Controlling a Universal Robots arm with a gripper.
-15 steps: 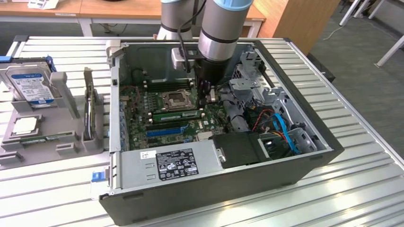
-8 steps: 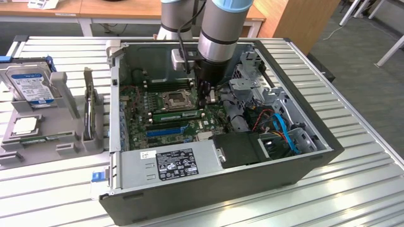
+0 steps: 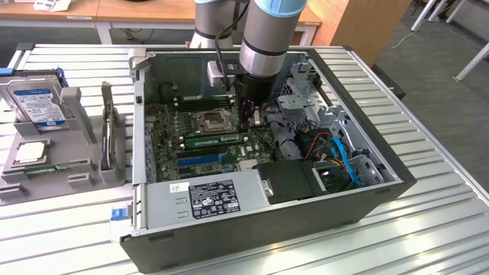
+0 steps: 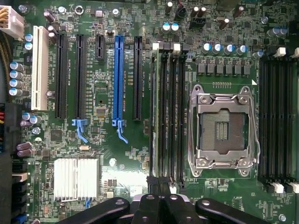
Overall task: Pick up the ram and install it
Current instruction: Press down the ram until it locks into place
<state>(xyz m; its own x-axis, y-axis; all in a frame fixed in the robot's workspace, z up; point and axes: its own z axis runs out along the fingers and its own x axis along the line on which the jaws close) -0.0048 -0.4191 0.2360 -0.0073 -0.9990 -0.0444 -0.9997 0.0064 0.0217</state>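
The ram point(image 3: 214, 139), a long green stick, stands on edge in a memory slot of the motherboard point(image 3: 164, 152) inside the open computer case, just in front of the empty processor socket point(image 3: 212, 121). In the wrist view it appears edge-on as a thin green line point(image 4: 153, 116) in the outermost of the black slots. My gripper point(image 3: 248, 117) reaches down into the case over one end of those slots. Its black fingers point(image 4: 159, 184) are shut together at the slot ends, with nothing visible between them. I cannot tell whether they touch the ram.
A grey holder point(image 3: 46, 172) on the exterior view's left carries a hard drive point(image 3: 38, 103), a square silver chip point(image 3: 31, 152), a thin green strip point(image 3: 57, 167) and an upright card point(image 3: 111, 132). Power supply point(image 3: 206, 197), cables point(image 3: 344, 157) and drive cage point(image 3: 306, 97) crowd the case.
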